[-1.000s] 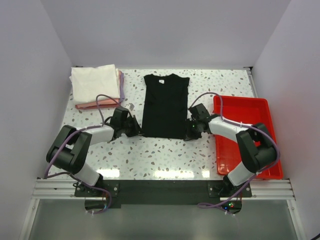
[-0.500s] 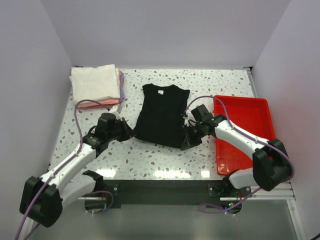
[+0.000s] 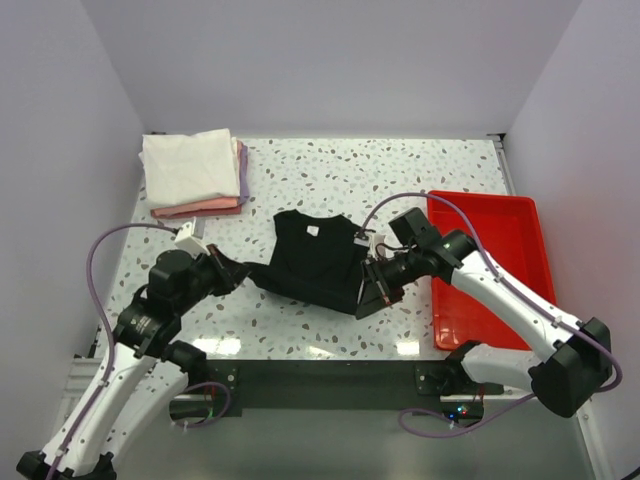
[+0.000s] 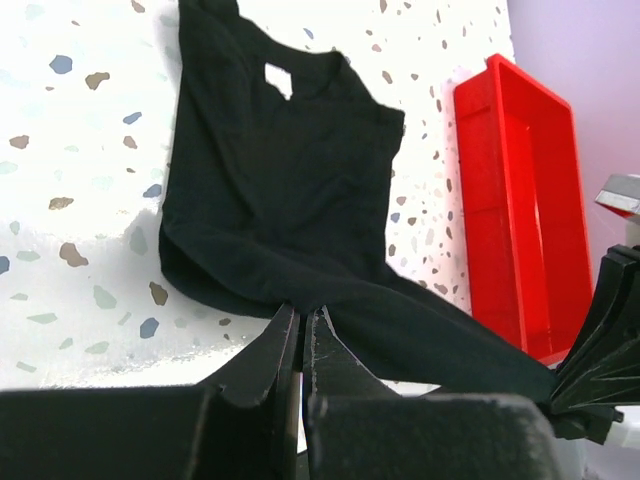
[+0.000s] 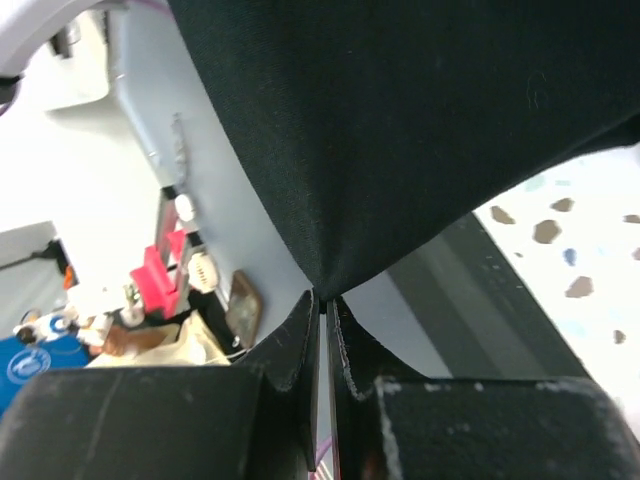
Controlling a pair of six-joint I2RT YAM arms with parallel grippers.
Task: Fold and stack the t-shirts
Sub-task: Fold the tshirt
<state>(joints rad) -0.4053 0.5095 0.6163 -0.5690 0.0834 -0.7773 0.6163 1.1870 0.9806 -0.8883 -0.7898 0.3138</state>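
The left jaws are pressed together on the hem of the black t-shirt (image 4: 280, 200), pinching it at the bottom centre of the left wrist view. The right jaws are likewise clamped on a fold of the same cloth, which fills the top of the right wrist view. In the top view the hem stretches between the two pinch points and appears raised off the speckled worktop (image 3: 400, 170). The collar end, with its white label (image 3: 313, 231), lies on the worktop near frame centre. The red tray (image 3: 500, 250) sits just right of the shirt. A stack of folded t-shirts (image 3: 190, 165), white on top with pink and lavender edges beneath, rests at upper left, well apart from both jaws.
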